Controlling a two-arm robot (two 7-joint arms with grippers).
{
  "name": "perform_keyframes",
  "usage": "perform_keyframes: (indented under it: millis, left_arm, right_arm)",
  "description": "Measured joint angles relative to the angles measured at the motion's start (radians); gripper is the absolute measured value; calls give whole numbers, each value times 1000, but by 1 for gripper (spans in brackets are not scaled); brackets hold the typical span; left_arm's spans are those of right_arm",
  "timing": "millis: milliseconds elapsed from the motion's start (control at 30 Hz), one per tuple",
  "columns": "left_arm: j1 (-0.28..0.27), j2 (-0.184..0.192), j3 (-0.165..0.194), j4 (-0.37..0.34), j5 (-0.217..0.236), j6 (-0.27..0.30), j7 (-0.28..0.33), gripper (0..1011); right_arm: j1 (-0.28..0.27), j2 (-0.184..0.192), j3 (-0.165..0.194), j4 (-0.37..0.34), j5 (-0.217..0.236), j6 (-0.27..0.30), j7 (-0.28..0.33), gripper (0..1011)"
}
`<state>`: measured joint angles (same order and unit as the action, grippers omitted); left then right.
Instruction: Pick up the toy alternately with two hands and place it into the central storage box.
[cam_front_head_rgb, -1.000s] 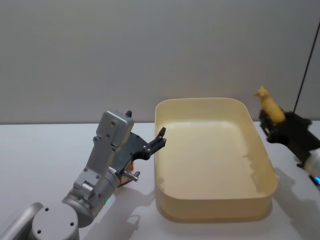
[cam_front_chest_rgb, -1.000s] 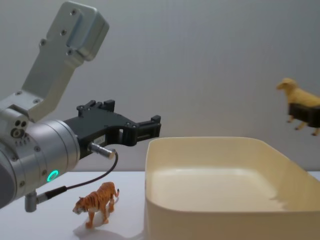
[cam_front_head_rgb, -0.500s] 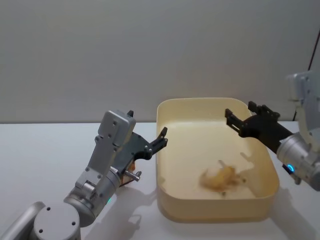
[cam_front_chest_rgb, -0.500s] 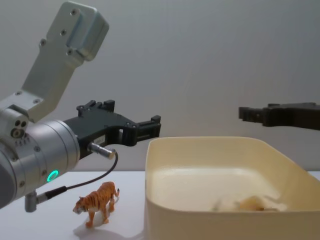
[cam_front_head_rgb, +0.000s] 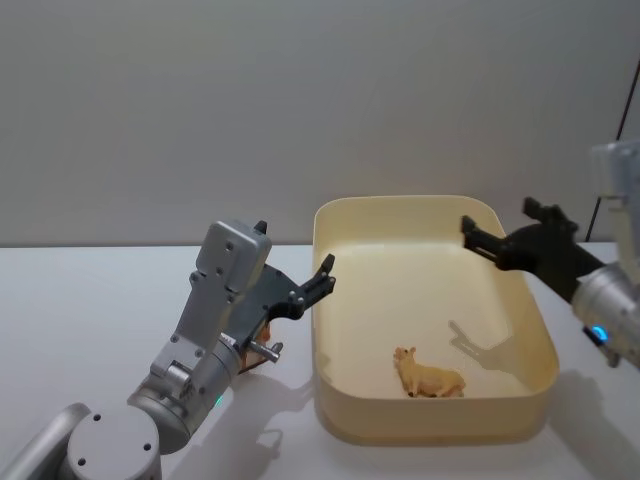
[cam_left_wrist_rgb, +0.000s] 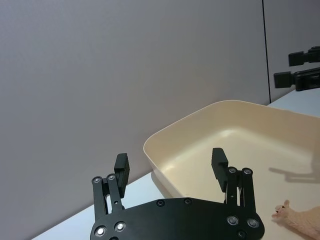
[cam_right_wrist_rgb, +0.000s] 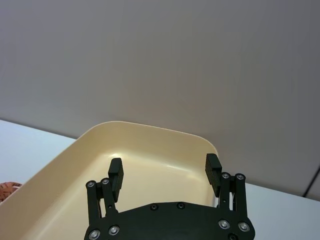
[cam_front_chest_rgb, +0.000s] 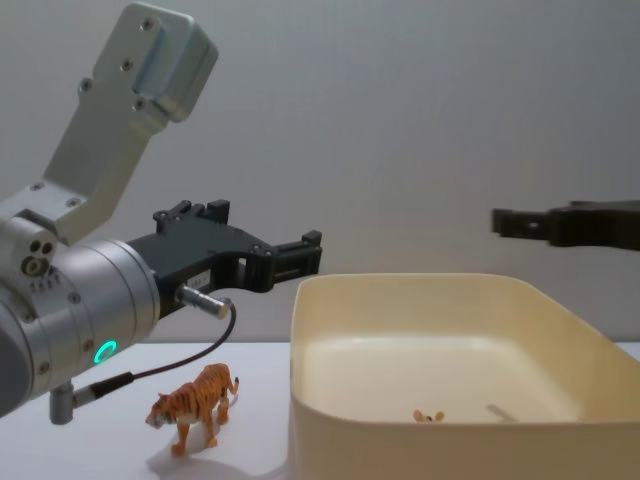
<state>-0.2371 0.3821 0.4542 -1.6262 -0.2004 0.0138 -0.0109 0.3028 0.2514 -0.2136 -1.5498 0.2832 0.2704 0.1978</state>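
Note:
The cream-yellow central storage box (cam_front_head_rgb: 430, 425) stands at table centre. A tan toy animal (cam_front_head_rgb: 432, 378) lies on its side on the box floor near the front wall; the left wrist view shows its head (cam_left_wrist_rgb: 295, 220). My right gripper (cam_front_head_rgb: 498, 217) hovers open and empty above the box's far right corner, its fingers (cam_right_wrist_rgb: 212, 167) spread wide. Left of the box, my left gripper (cam_front_head_rgb: 322, 275) hangs open and empty beside the rim, fingers (cam_left_wrist_rgb: 121, 165) apart. An orange tiger toy (cam_front_chest_rgb: 195, 405) stands on the table beneath the left arm.
The white table (cam_front_head_rgb: 80, 300) runs left of the box, with a grey wall behind. A thin cable (cam_front_chest_rgb: 190, 360) hangs from the left wrist above the tiger. A dark seam runs down the wall at the far right.
The right gripper, shut on the tan toy beside the box one second ago, opened over the box. The toy dropped and now lies still; the gripper drew slightly right. The left arm stayed put.

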Motion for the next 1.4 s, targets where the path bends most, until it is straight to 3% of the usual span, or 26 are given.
perform_keyframes:
  millis: [700, 1000, 1400]
  left_arm:
    - [0, 0, 0, 0, 0, 0, 0, 1001]
    - [0, 0, 0, 0, 0, 0, 0, 1001]
    - [0, 0, 0, 0, 0, 0, 0, 1002]
  right_arm:
    - [-161, 137, 117, -112, 97, 1, -98, 1001]
    - [-214, 182, 158, -117, 108, 9, -133, 1001]
    - [-253, 215, 184, -85, 95, 15, -142, 1001]
